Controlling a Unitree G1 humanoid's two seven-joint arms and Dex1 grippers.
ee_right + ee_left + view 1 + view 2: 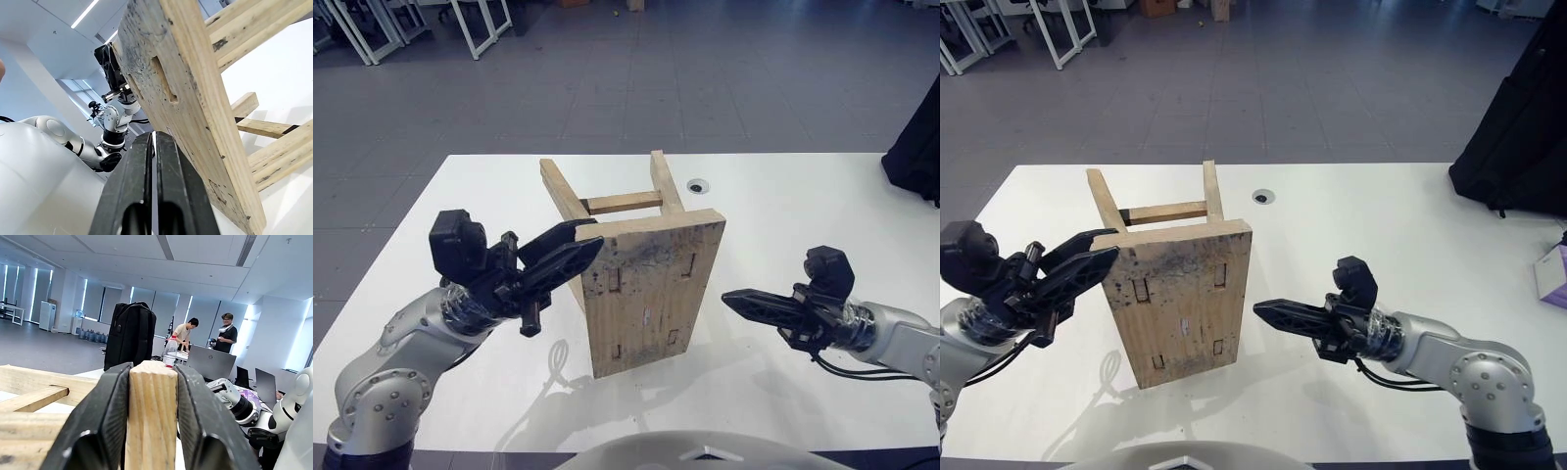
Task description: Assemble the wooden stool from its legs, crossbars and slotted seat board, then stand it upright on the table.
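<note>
Left eye view, nearest first. At 9 o'clock, black two-fingered left claw [596, 235] clamped on the pale wooden seat board's upper left corner, fingers [105, 426] flat against two opposite faces. Probably gripped there to steer the whole frame and tip it up. At 3 o'clock, black right claw [728, 297] pinched narrow on nothing, aimed at the seat's right edge and just beside it; impossible to tell whether touching. Likely placed as a stop against sliding during the tilt.

Between them, at desk centre, worn rectangular slotted wooden seat board [651, 294], four slots showing, tilted with its flat face toward the camera and its lower end toward 6 o'clock. Beyond, toward 12, one leg and a second pale wooden leg [663, 178] running away from the seat, joined by a short darker wooden crossbar [625, 203]. Seemingly fully joined; by judgement, only the standing upright not yet done.

White rectangular desk [783, 211]: near edge at 6 close under the seat's lower end, so little room for swinging that way. Open surface from 12 round to 3, apart from a small round cable hole [697, 184] at 1 o'clock, just beside the second leg's far end. Safer to rotate toward 12.
</note>
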